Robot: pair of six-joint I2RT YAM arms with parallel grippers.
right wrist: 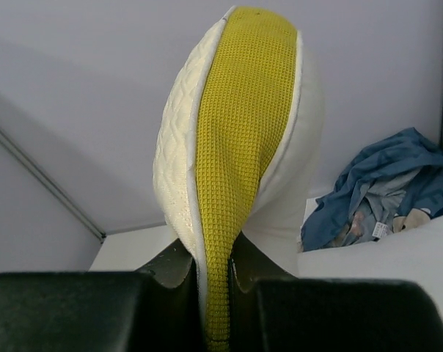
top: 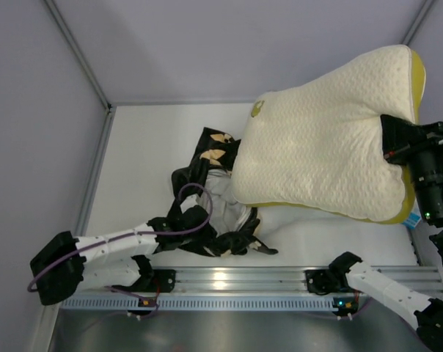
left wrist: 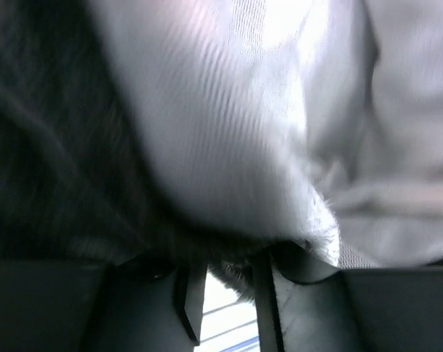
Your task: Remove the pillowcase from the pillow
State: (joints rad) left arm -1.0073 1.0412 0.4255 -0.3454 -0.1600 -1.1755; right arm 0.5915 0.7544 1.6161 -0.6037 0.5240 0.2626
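Far left, the left arm [top: 108, 246] reaches low across the worktop [top: 144, 169], and its claw [top: 194, 218] is buried in the crumpled pillowcase [top: 214, 147]. The wrist view is tight: the fingers [left wrist: 192, 297] are still part open with a fold of dark fabric and its pale grey lining just in front of them, so that claw has not yet closed on the pillowcase. The cover lies heaped on the worktop, black with tan flowers showing at its far end and the lining turned out in the middle.

Moving right, the pillow [top: 324, 139] is up in the air, tilted, logo [top: 257, 108] at its left corner. Its lower left edge overlaps the heap, and the rest is bare and out of the cover.

At the right edge, the right claw [top: 394, 143] is clamped on the pillow's yellow trim [right wrist: 236, 147], one finger on each side. Beyond it on the right sits a blue cloth [right wrist: 386, 180].
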